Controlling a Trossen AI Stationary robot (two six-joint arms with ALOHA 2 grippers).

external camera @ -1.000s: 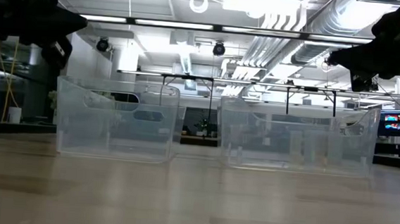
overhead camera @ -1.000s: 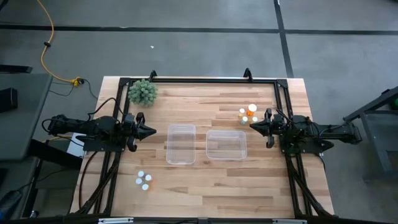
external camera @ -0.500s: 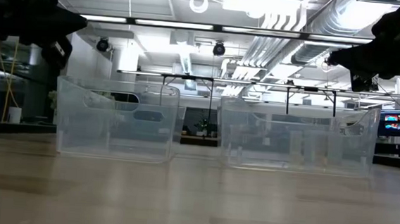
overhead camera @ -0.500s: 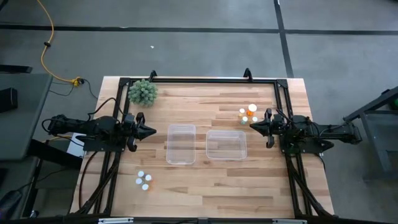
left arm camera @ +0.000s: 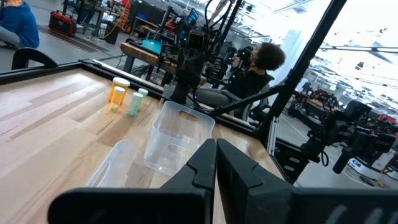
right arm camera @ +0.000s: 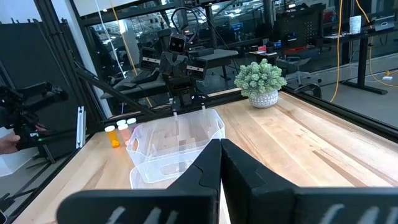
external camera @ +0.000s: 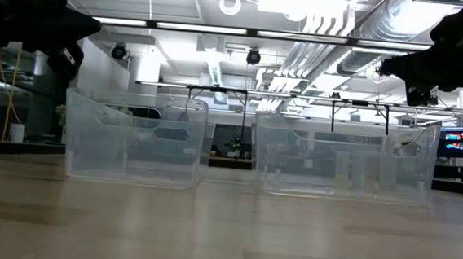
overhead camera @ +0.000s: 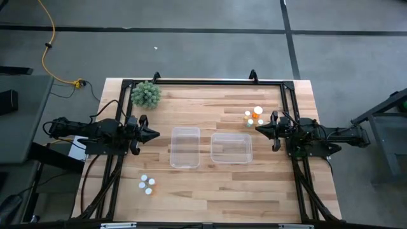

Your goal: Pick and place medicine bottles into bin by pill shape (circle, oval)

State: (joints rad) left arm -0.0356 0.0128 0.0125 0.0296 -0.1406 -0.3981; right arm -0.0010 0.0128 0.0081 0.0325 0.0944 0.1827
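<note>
while both arms sit level at the table's sides, pointing inward, no bottle is in either claw. the left gripper (overhead camera: 154,134) has its fingers pressed together on nothing, tips aimed at the left tub (overhead camera: 185,147); the right gripper (overhead camera: 258,128) is likewise clenched and empty, tips aimed toward the right tub (overhead camera: 231,148).

medicine bottles stand in two clusters. the far cluster (overhead camera: 254,116), with orange and pale bodies under white caps, sits just beside the right gripper's tips, slightly toward the far edge of the table. the near cluster (overhead camera: 147,185), four white caps seen from above, stands near the front edge on the left side, well apart from the left gripper and toward the operator's side of it. all bottles appear upright, long axis vertical, so caps face the overhead camera.

judgement: the right arm is plainly the nearer to any bottle; its first move calls for parting the fingers and a short shift sideways toward the far edge. pill shape cannot be read from these views. a green spiky plant (overhead camera: 145,94) stands at the far left corner, clear of both clusters.
</note>
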